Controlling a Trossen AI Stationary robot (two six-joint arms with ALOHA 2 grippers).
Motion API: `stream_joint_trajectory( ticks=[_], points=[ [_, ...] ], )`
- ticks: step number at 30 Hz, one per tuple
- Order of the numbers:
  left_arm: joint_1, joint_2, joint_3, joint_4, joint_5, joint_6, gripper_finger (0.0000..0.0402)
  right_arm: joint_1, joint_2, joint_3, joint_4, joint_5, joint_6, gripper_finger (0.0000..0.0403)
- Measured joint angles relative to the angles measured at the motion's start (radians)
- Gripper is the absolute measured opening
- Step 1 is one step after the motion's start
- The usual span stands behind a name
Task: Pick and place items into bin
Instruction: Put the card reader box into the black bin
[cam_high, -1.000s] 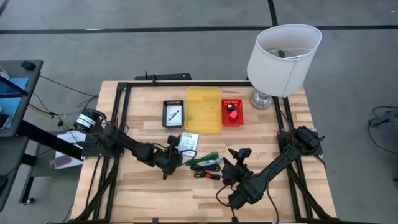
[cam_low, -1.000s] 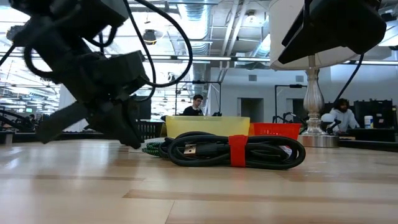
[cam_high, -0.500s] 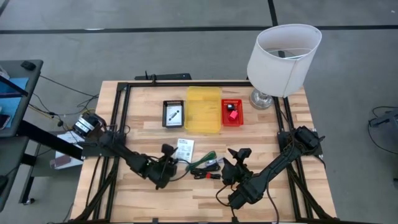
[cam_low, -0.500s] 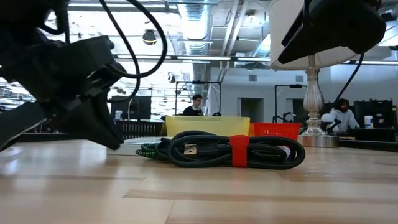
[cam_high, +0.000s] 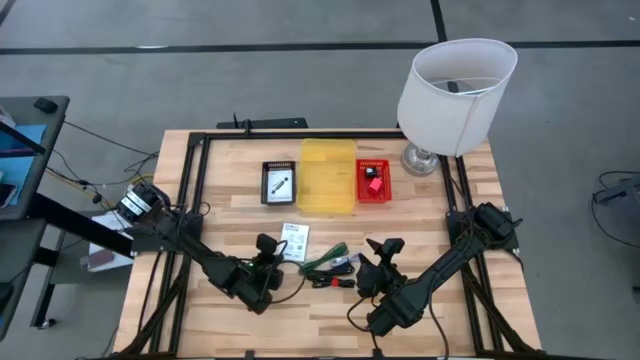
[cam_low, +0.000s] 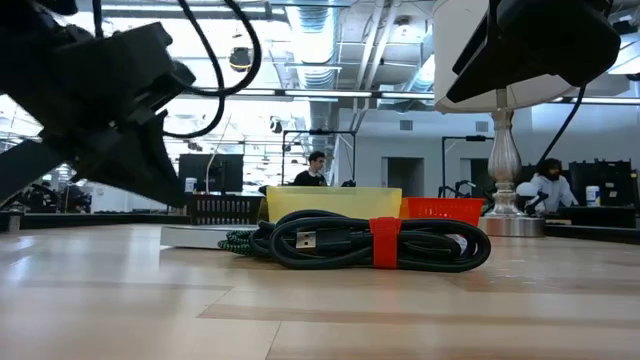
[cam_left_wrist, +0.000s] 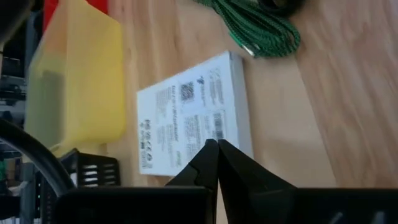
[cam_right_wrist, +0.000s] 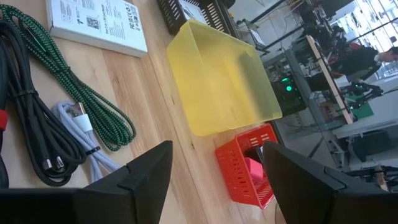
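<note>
Beyond the right gripper's (cam_right_wrist: 214, 171) spread fingers sat a yellow bin (cam_right_wrist: 221, 78); a red basket (cam_right_wrist: 249, 165), cables (cam_right_wrist: 43, 130) and white box (cam_right_wrist: 99, 22) lay nearby.

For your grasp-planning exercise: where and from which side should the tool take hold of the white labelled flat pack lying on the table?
Grip the white labelled flat pack across its two long edges, coming straight down from above. It lies flat, label up, so only its thin sides offer opposing faces. Avoid the edge nearest the green braided cable.
</note>
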Motion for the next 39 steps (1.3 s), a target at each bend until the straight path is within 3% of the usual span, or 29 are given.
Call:
stream_joint_trajectory(
  ticks=[16, 31, 39],
  points=[
    [0.0, -0.003, 0.015, -0.005, 0.014, -0.008, 0.0008, 0.0, 0.0, 0.0, 0.003, 0.0, -0.001, 0.0244],
    [0.015, -0.005, 0.016, -0.001, 0.06, 0.031, 0.0182, 0.0, 0.0, 0.0, 0.003, 0.0, -0.003, 0.0244],
    [0.048, -0.005, 0.016, 0.008, 0.107, 0.033, 0.0207, 0.0, 0.0, 0.0, 0.003, 0.0, -0.003, 0.0244]
  ],
)
